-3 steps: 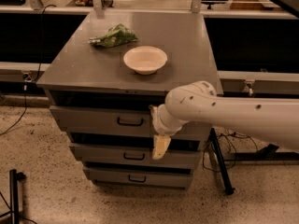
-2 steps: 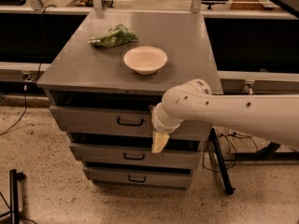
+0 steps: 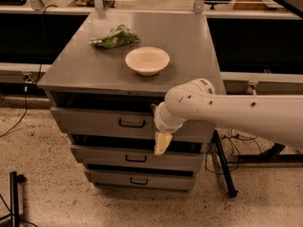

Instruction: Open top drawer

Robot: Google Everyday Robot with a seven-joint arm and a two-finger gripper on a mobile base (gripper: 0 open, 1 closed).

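The top drawer is the widest grey drawer of the grey metal cabinet, with a small black bar handle centred on its front. A dark gap shows above its front. My gripper hangs from the white arm that reaches in from the right. It sits in front of the drawer fronts, to the right of and a little below the top drawer's handle, apart from it. Its pale yellow tip points down over the gap above the middle drawer.
A white bowl and a green bag lie on the cabinet top. The bottom drawer sits lowest. A black stand leg is at the cabinet's right. A black post stands at the lower left.
The arm and gripper have shifted slightly left and up along the drawer fronts. The drawers look unchanged.
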